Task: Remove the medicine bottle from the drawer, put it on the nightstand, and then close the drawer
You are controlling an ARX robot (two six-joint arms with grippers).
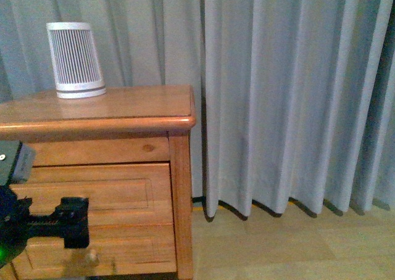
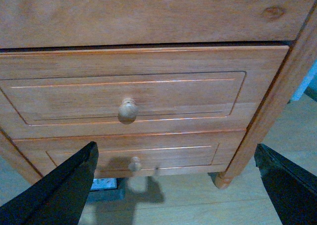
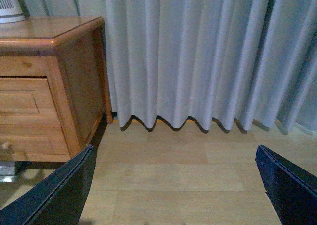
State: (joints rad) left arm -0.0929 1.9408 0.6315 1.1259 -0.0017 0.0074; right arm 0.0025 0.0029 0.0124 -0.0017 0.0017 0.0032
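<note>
**Drawers Shut, Both Hands Spread and Empty**

A grey curtain (image 1: 278, 95) is hung behind a pale wooden floor (image 3: 173, 170). One nightstand (image 1: 181, 200) is seen at the left, fitted with two drawers. Both are closed, so their contents are hidden, and the medicine bottle cannot be seen in any view. The upper drawer (image 2: 148, 61) is fitted with one round knob (image 2: 128, 109), the lower drawer (image 2: 188, 153) with a second knob (image 2: 134, 163). One white slatted device (image 1: 75, 59) is stood on the tabletop (image 1: 136, 104). The left hand (image 2: 174, 148) is held facing the drawer fronts, fingers spread wide, nothing gripped. The right hand (image 3: 174, 148) is held over the floor beside the nightstand, likewise spread and empty.
</note>
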